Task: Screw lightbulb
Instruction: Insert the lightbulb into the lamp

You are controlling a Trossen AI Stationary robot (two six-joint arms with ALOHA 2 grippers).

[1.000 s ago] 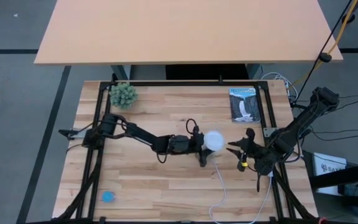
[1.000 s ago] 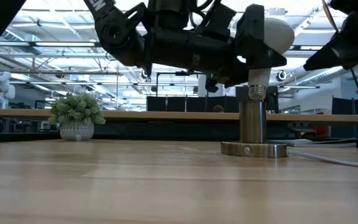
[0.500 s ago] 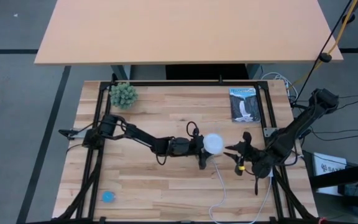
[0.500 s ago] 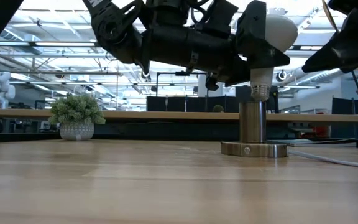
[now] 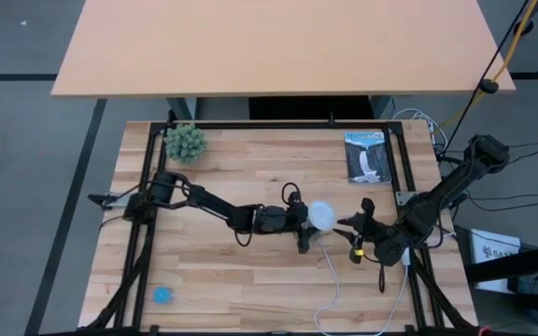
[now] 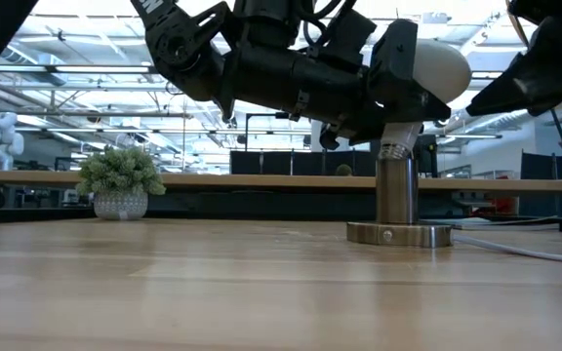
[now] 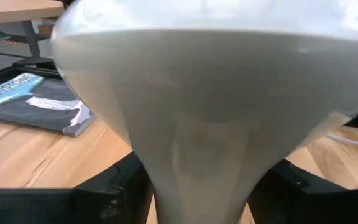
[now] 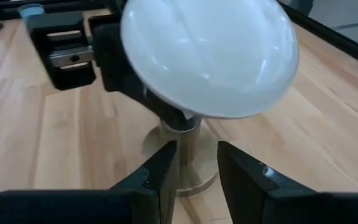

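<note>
The white lightbulb [image 6: 437, 68] leans over the metal socket post [image 6: 395, 190], which stands on a round base disc [image 6: 398, 234] at mid-table. Its grey screw base [image 6: 391, 151] meets the post's mouth at a slant. My left gripper [image 5: 304, 224] reaches in from the table's left and is shut on the lightbulb [image 5: 322, 216]. My right gripper [image 5: 356, 235] hovers just right of the socket, open, with nothing between its fingers [image 8: 160, 177]. It faces the lightbulb [image 8: 210, 56] and the socket base [image 8: 188, 158]. My left gripper pinches the lightbulb's tapering neck [image 7: 197, 168] between its two fingers [image 7: 114, 190], just below the dome. The fingers come nearly level from the table's left. The lightbulb is tilted, dome toward the right arm, with its screw base at the socket post's top.
A white cord [image 5: 332, 280] runs from the socket to the near edge. A potted plant [image 5: 186, 142] stands at the far left and a booklet [image 5: 367, 157] lies at the far right. A small blue thing [image 5: 162, 295] is at the near left corner.
My left gripper has tipped the lightbulb slightly further over, its dome swinging toward the right arm while its screw base stays at the socket's mouth. My right gripper has crept toward the socket and the near edge.
</note>
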